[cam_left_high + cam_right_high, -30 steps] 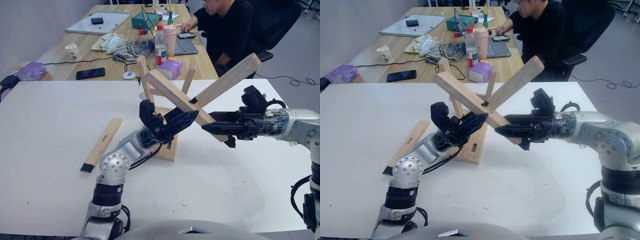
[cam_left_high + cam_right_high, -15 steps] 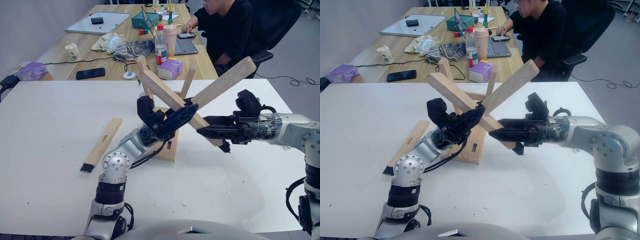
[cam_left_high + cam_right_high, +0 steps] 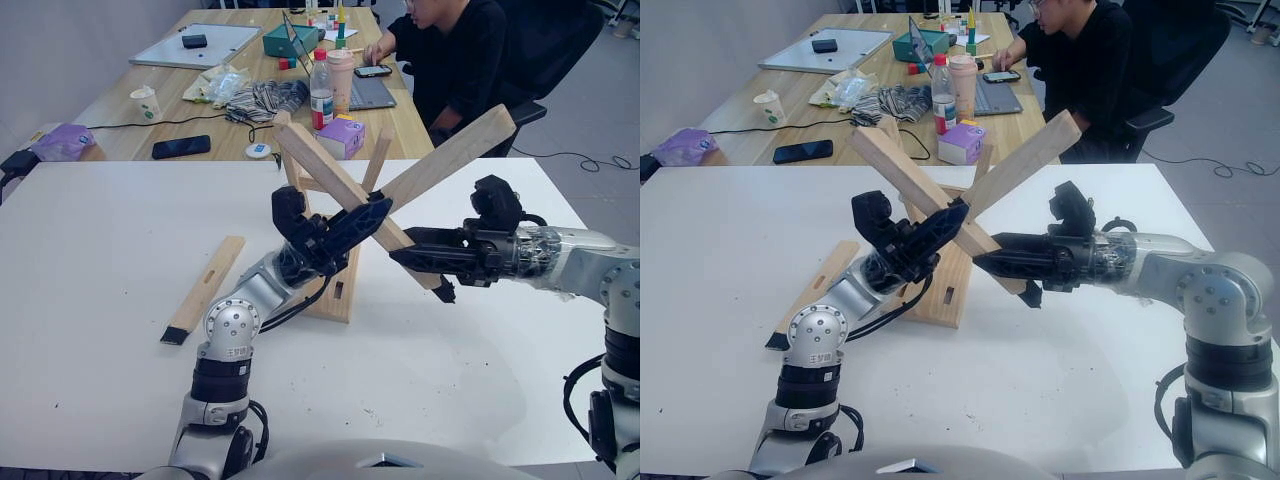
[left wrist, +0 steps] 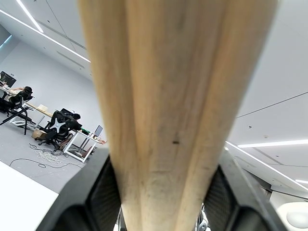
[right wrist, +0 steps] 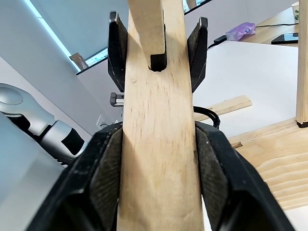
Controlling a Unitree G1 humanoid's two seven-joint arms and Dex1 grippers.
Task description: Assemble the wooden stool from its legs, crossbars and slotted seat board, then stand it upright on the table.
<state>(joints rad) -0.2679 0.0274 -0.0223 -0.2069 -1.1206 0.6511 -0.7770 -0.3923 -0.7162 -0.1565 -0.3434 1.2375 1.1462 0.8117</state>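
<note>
Two wooden bars cross in an X above the white table (image 3: 100, 240). My right gripper (image 3: 400, 252) is shut on the lower end of the slotted leg (image 3: 330, 180), which rises to the upper left; it also shows as the slotted leg (image 5: 159, 144). A second bar (image 3: 450, 160) sits in its slot and slants to the upper right. My left gripper (image 3: 375, 212) is shut on the slotted leg at the crossing. Behind them the slotted seat board (image 3: 338, 292) lies flat with two legs (image 3: 377, 155) standing up from it. A loose slotted bar (image 3: 205, 288) lies flat on the left.
Beyond the white table's far edge stands a wooden table with a bottle (image 3: 321, 90), a purple box (image 3: 341, 137), a phone (image 3: 181, 147) and a laptop; a person sits there. Open white surface lies in front and to the right.
Both grippers have shifted the crossed bars slightly left, and the slotted leg's upper end has risen. The seat board and loose bar have not moved.
</note>
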